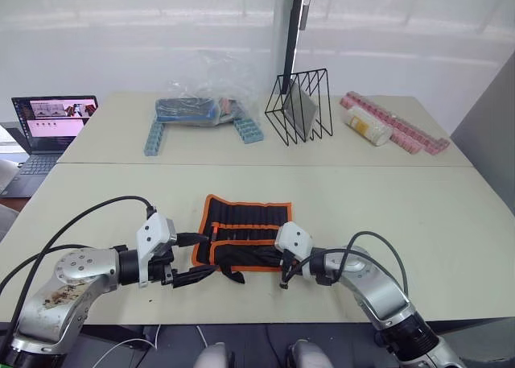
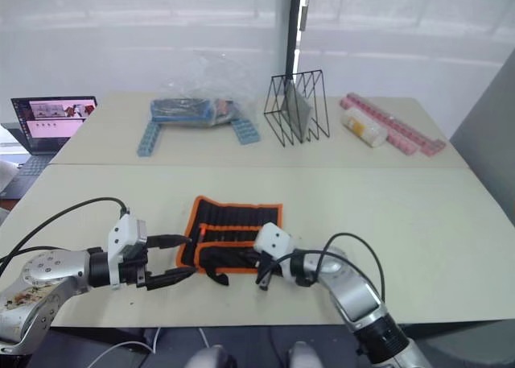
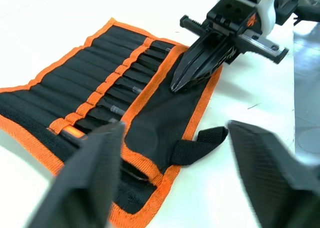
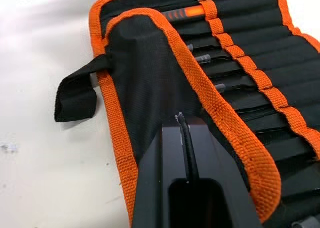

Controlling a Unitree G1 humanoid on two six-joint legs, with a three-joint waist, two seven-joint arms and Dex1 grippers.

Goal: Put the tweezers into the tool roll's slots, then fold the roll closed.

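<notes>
Tool roll [image 1: 244, 233] lay near the surface's front edge, tweezers [image 3: 116, 110] slotted; my right hand [image 1: 283, 273] was pinched shut on its floppy flap, left hand [image 1: 191, 275] gaped empty beside it — soft fabric, best gripped by the orange trim.
</notes>
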